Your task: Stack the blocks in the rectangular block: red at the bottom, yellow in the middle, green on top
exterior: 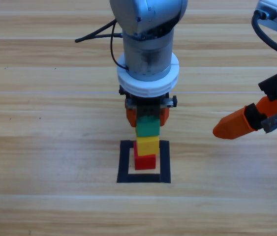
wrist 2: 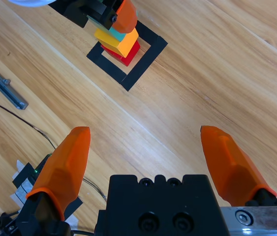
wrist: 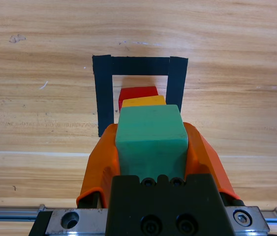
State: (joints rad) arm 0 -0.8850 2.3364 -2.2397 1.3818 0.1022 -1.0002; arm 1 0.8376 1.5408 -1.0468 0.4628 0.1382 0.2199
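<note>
High view: the left arm comes down from the top edge at centre, and its left claw (exterior: 147, 117) pinches the green cube (exterior: 147, 126) between its two orange jaws. The green cube is over the yellow cube (exterior: 147, 145), which rests on the red cube (exterior: 145, 161); whether green touches yellow cannot be told from above. The red cube stands on the wooden counter (exterior: 45, 147) inside the black tape square (exterior: 124, 162), towards its left and far side.

Left wrist view: the green cube (wrist: 150, 137) fills the space between the jaws, an orange jaw pressed against each side. Beyond it show the top edges of the yellow cube (wrist: 143, 102) and the red cube (wrist: 137, 92), framed by the tape square (wrist: 104, 93).

Right wrist view: the right claw (wrist 2: 153, 157) hangs over bare counter with its jaws spread wide, well apart from the stack. In the high view it waits at the right edge (exterior: 239, 124). Far off, the stack appears again inside the tape square (wrist 2: 143, 61).
</note>
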